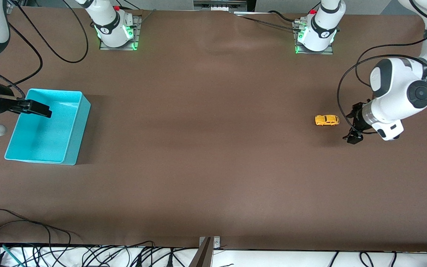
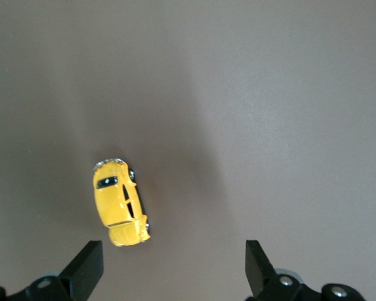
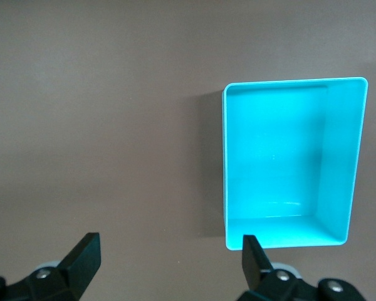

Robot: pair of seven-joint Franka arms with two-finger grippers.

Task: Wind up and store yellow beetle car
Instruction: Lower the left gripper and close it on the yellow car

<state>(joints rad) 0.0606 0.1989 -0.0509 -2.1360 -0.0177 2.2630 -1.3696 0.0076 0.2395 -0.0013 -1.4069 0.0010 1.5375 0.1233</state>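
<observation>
The yellow beetle car point(image 1: 327, 120) stands on its wheels on the brown table near the left arm's end. My left gripper point(image 1: 352, 125) hangs low and open just beside it, toward the table's end. In the left wrist view the car point(image 2: 121, 202) lies just ahead of one finger, outside the open gripper point(image 2: 173, 264), which holds nothing. My right gripper point(image 1: 44, 111) hovers open and empty over the edge of the turquoise bin point(image 1: 81, 129). In the right wrist view the bin point(image 3: 338, 163) is empty and one fingertip point(image 3: 254, 254) of that gripper point(image 3: 169, 260) overlaps its corner.
Both robot bases point(image 1: 115, 31) stand along the table edge farthest from the front camera. Cables point(image 1: 50, 48) trail over the table near the right arm's base, and more cables point(image 1: 87, 256) lie along the edge nearest that camera.
</observation>
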